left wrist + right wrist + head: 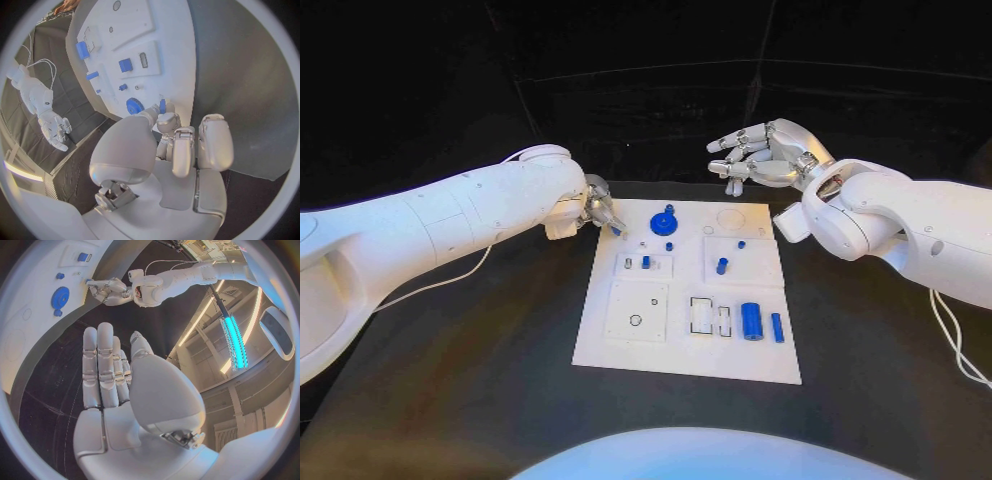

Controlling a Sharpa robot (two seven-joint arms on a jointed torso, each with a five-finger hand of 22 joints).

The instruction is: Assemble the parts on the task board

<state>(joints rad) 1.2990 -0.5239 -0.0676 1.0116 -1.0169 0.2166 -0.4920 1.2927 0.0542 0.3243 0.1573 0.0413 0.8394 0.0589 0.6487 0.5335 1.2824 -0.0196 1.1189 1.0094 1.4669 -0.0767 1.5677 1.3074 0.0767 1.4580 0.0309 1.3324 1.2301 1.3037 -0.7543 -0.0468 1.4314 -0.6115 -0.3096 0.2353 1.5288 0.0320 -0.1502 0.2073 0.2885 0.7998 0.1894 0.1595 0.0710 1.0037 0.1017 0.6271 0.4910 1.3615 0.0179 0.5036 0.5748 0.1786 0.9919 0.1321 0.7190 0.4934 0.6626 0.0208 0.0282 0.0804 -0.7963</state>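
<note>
Task board (pixel 678 365) in front — left hand (pixel 599 210) pinching a half-hidden blue part (pixel 162 106); right hand part open, empty.

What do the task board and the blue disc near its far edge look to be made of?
The task board looks like matte white plastic: flat, even, no glare, with shallow moulded recesses. The blue disc looks like smooth solid-coloured plastic with a slight sheen, possibly printed or moulded; the frames leave that open.
</note>
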